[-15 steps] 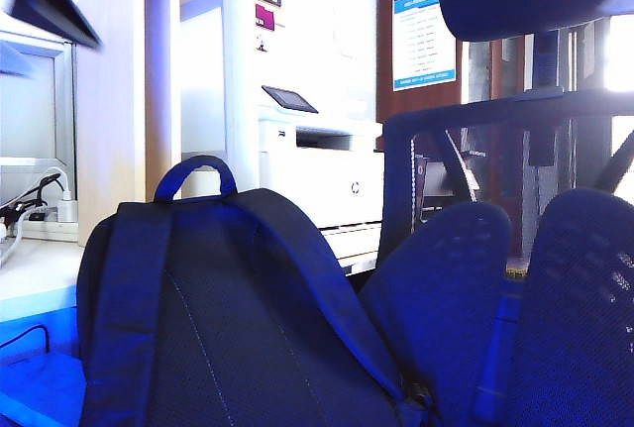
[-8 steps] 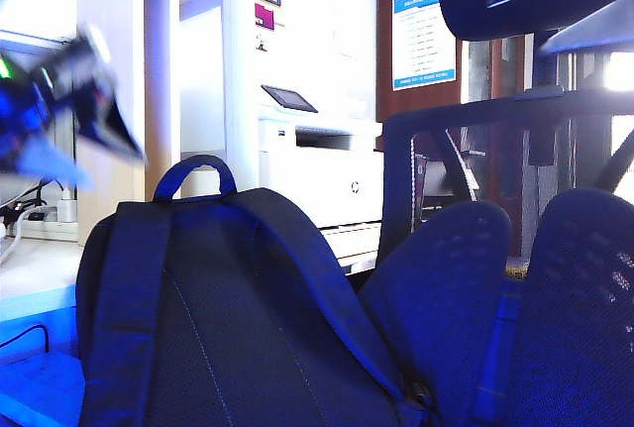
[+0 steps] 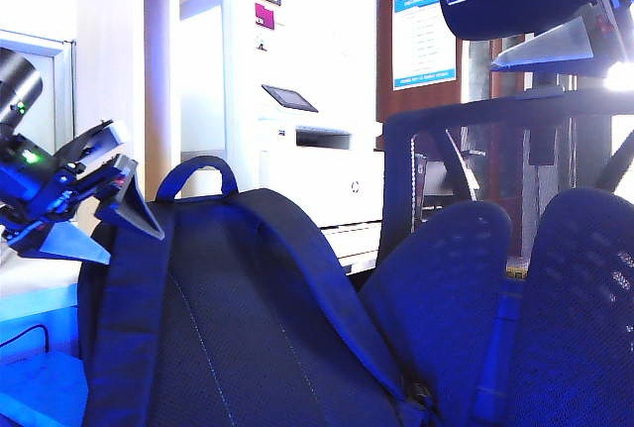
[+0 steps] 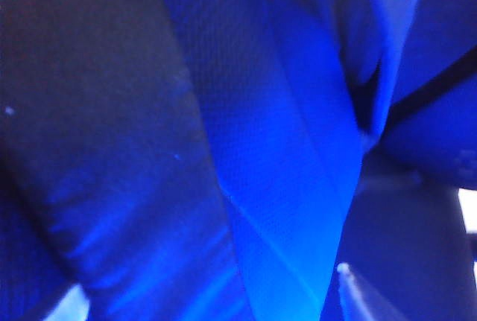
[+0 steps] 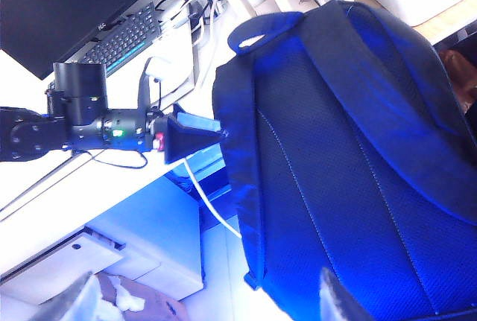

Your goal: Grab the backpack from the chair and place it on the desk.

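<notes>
- The backpack (image 3: 228,318) stands upright on the chair (image 3: 495,278), beside the white bench (image 5: 89,187).
- Left tool (image 3: 104,219): jaws spread wide, empty, at the backpack's upper side edge.
- Right tool (image 3: 540,26): jaws spread wide, empty, high above the chair.

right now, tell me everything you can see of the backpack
The backpack is large, dark navy-black fabric with a textured mesh back panel, two wide padded shoulder straps and a loop handle on top. It stands upright, leaning beside the chair's mesh backrest, with the white desk next to it. The open left hand is at its upper corner, by one strap; contact is unclear. The open right hand is high above the chair, apart.
</notes>
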